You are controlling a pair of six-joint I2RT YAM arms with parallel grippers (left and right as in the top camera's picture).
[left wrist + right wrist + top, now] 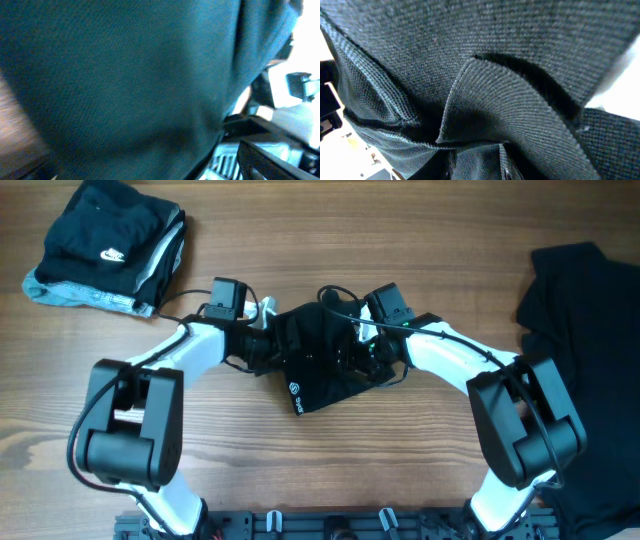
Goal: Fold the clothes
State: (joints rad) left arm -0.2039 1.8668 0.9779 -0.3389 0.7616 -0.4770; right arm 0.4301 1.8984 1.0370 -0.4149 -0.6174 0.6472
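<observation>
A small black garment (pixel 322 365) with a tiny white round label lies bunched at the table's middle, between my two arms. My left gripper (pixel 264 343) is at its left edge and my right gripper (pixel 368 352) is at its right side; the left is wide open, the right partly closed on the fabric. In the left wrist view the dark cloth (pixel 125 80) fills the frame. In the right wrist view gathered folds (pixel 490 115) run down into the jaws. The fingertips show at the bottom edge.
A folded pile with a black white-swoosh garment (pixel 110 242) on a grey-blue one (pixel 70 295) sits at the back left. A large black garment (pixel 585 330) lies spread along the right edge. The wooden table (pixel 330 470) shows in front.
</observation>
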